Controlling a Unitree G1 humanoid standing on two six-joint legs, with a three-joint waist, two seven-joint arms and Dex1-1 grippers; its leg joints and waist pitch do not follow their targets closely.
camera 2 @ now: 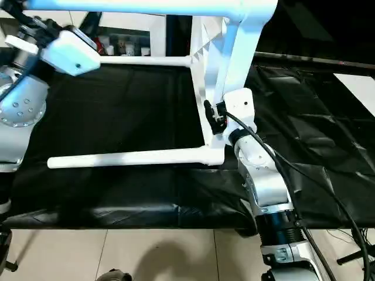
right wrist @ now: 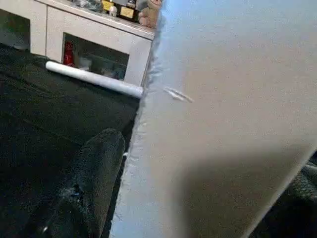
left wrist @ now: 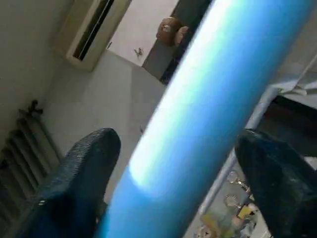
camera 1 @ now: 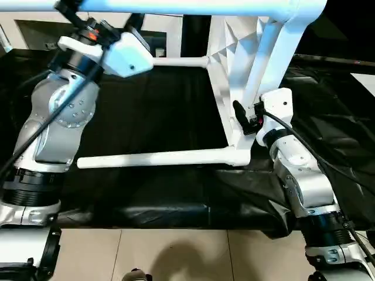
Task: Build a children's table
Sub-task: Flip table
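Note:
The children's table lies on its side on the black-covered work table (camera 1: 146,111). Its white ribbed top (camera 1: 231,52) stands on edge, and its legs point to my left. One leg (camera 1: 152,158) lies low on the black cover, and another (camera 1: 179,61) lies farther back. A third leg (camera 1: 193,6) runs high across the view. My left gripper (left wrist: 173,168) is open astride this high leg, one finger (left wrist: 84,178) close to each side. My right gripper (camera 1: 241,117) is open at the top's near upright edge, with one finger (right wrist: 94,173) just apart from the white panel (right wrist: 223,124).
The work table's front edge (camera 1: 176,222) runs just ahead of me, with tiled floor (camera 1: 176,252) below it. Crumpled black cover (camera 1: 334,105) spreads to the right. White cabinets (right wrist: 74,29) with small items stand beyond the table.

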